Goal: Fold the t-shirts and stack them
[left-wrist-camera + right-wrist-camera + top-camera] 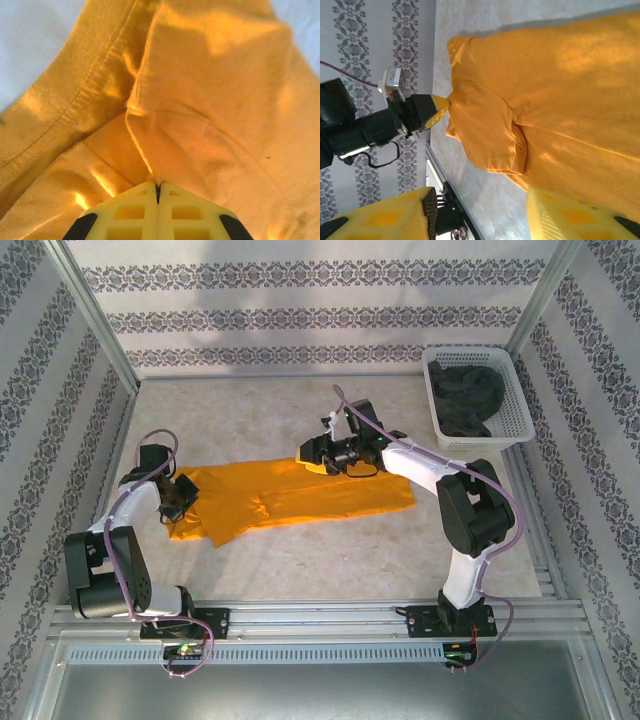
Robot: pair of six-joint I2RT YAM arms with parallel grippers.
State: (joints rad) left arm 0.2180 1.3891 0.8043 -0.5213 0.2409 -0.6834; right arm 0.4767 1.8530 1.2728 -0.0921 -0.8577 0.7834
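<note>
The mustard-orange cloth t-shirt (300,495) is lying spread on the pale table (330,565). The left gripper (157,187) is pinching its edge, jaws pressed together. The right gripper (481,200) is hovering above it, jaws partly open. The top view is showing a dark charcoal t-shirt (465,395) sitting in the white lattice basket (520,402).

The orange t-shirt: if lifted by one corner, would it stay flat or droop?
Probably droop: the orange t-shirt lies in soft folds and creases. It looks thin and light, since the left gripper holds it by a small pinch. Pushed, it would likely bunch up rather than slide.
</note>
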